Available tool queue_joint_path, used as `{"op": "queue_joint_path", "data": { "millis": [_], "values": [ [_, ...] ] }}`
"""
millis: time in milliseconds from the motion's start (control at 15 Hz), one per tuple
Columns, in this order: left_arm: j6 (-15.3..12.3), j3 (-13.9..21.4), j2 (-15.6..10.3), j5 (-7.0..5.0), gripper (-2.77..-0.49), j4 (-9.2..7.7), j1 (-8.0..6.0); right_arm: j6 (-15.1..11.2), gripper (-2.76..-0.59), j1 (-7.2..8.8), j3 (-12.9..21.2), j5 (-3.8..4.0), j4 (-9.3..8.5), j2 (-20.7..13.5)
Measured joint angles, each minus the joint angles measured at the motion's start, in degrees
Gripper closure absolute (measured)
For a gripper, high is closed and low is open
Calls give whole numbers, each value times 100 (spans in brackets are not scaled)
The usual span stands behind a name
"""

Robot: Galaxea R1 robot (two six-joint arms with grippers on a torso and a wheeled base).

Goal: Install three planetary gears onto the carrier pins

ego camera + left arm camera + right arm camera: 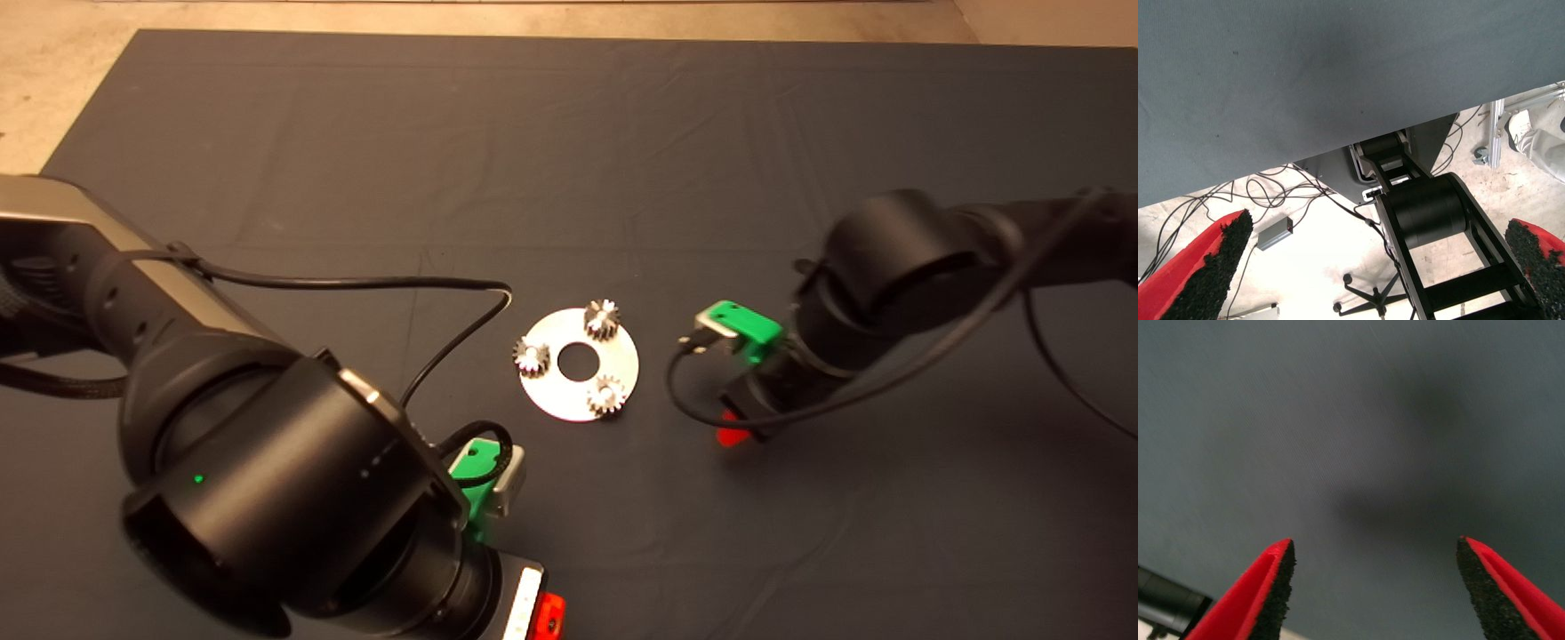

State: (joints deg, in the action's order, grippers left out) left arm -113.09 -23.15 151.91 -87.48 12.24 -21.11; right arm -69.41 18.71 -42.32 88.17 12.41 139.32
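Steel planetary gears sit one on each of the three carrier pins of the disc, at mid-mat. Your right gripper hovers over bare mat just beside the disc, fingers wide and empty. Your left gripper, nearer the mat's edge, is likewise wide. Risk: the trailing cable or an arm could brush the disc and dislodge a gear.

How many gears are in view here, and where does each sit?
3. All sit on the disc: one gear at its far edge, one on its left, one at its near right. None loose on the mat; nothing looks hidden.
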Motion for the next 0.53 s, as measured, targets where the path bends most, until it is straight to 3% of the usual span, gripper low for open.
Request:
{"op": "queue_joint_path", "data": {
  "millis": [133,267,333,467,533],
  "values": [
    [5,-6,30,2,-275,-1,1,-364,-187,125,694,-72,-250,-663],
    [5,-9,18,-2,-275,-1,1,-690,-200,378,1352,-48,-478,-1462],
    [6,-9,18,-2,-275,0,0,-860,-201,538,1697,-2,-713,-1819],
    [21,-11,66,5,-275,-1,0,-1059,-202,749,2069,13,-1053,-2061],
    [22,-11,63,2,-275,0,-2,-1135,-202,813,2126,-19,-1104,-2064]
  ]
}}
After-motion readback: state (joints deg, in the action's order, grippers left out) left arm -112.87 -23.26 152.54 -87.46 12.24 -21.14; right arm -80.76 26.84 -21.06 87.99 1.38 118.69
